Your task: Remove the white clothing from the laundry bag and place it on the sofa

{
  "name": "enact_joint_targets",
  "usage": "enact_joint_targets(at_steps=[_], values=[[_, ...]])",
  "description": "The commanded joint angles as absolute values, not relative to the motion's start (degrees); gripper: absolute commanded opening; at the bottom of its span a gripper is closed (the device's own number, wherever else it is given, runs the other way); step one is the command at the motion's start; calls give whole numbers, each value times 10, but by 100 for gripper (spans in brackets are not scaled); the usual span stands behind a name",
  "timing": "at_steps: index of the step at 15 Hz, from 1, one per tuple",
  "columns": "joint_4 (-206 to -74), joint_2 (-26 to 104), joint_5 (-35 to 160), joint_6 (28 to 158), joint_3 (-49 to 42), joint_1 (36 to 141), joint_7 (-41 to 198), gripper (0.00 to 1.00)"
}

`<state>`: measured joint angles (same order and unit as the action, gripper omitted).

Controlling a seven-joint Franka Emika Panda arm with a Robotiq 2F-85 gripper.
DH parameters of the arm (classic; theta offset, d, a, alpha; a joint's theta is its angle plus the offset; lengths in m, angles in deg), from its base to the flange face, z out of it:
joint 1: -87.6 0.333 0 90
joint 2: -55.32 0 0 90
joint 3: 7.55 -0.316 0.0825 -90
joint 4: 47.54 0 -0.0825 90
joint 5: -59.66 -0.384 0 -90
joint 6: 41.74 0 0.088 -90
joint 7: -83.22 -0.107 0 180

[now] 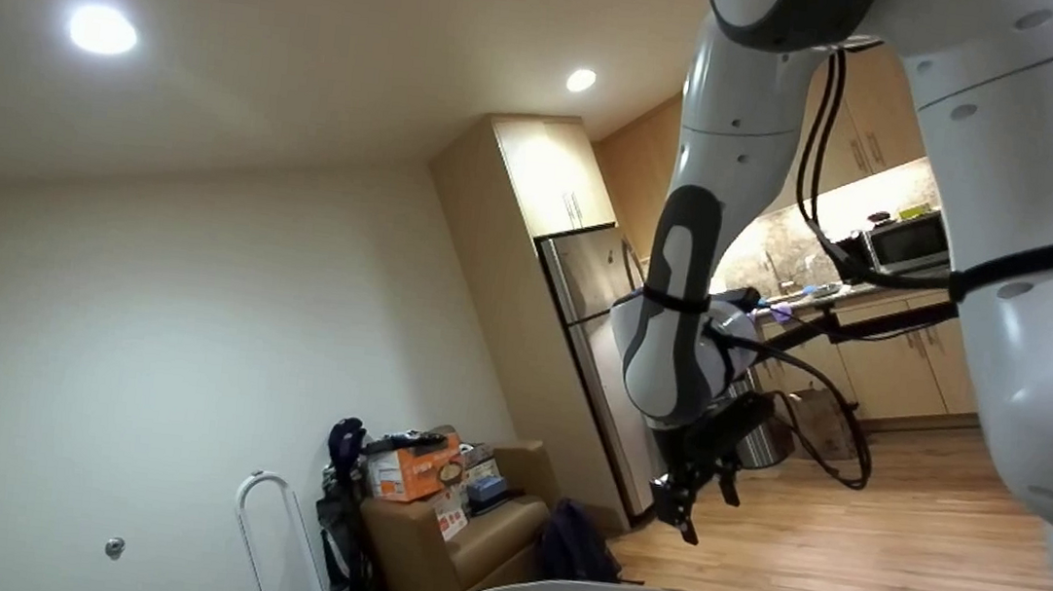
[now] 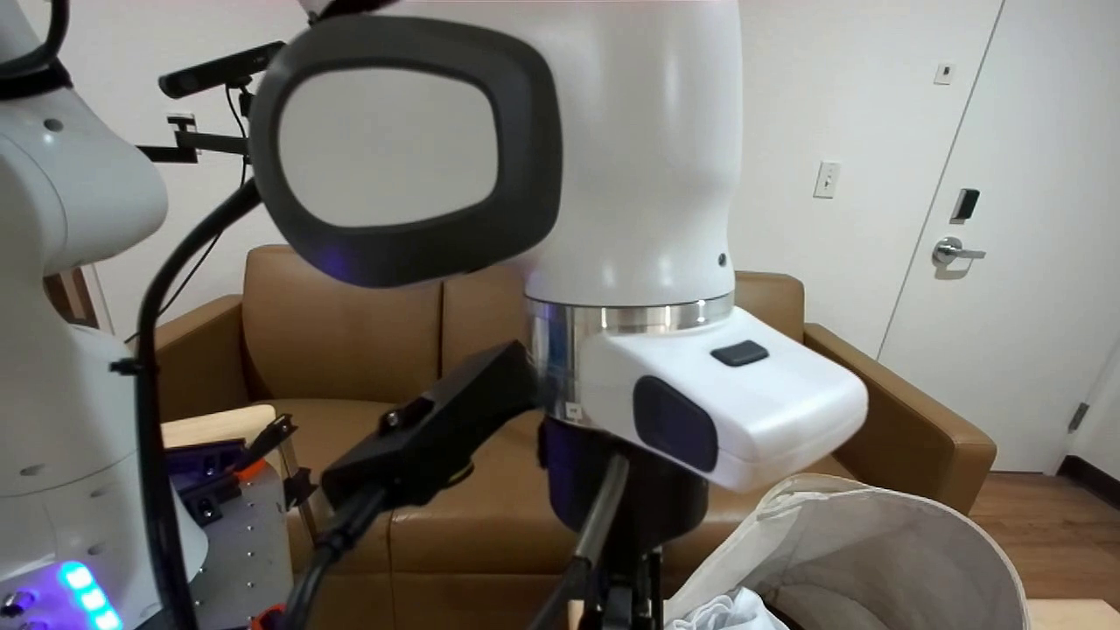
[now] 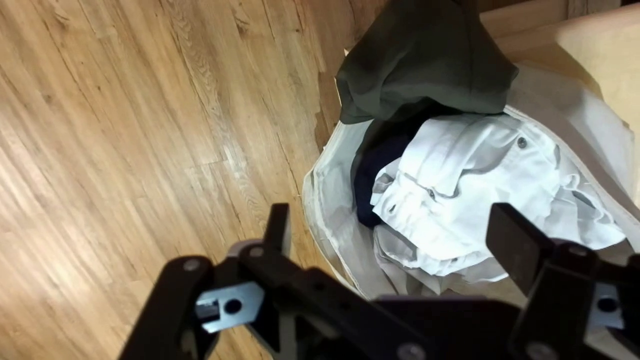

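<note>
Grained wood flooring (image 3: 150, 150) borders the round fabric laundry bag (image 3: 332, 200) of crumpled white clothing (image 3: 475, 190) below a wide-spread, empty hand (image 3: 392, 230).

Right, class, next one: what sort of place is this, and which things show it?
Probably a home's living area with an open kitchen, though it could be a shared lounge. The steel fridge and microwave suggest the kitchen, the brown sofa a sitting area.

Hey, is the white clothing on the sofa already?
No, the wrist view shows the white clothing lying inside the laundry bag.
</note>
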<state>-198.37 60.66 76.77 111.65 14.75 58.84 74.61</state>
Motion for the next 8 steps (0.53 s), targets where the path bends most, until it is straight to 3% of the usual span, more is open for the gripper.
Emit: enact_joint_targets(at_steps=[1, 4, 8], values=[[-1964, 574, 720, 1101, 155, 612, 830, 100], [-1908, 503, 600, 1098, 146, 651, 961, 100], [-1786, 366, 600, 1090, 133, 627, 1075, 100]])
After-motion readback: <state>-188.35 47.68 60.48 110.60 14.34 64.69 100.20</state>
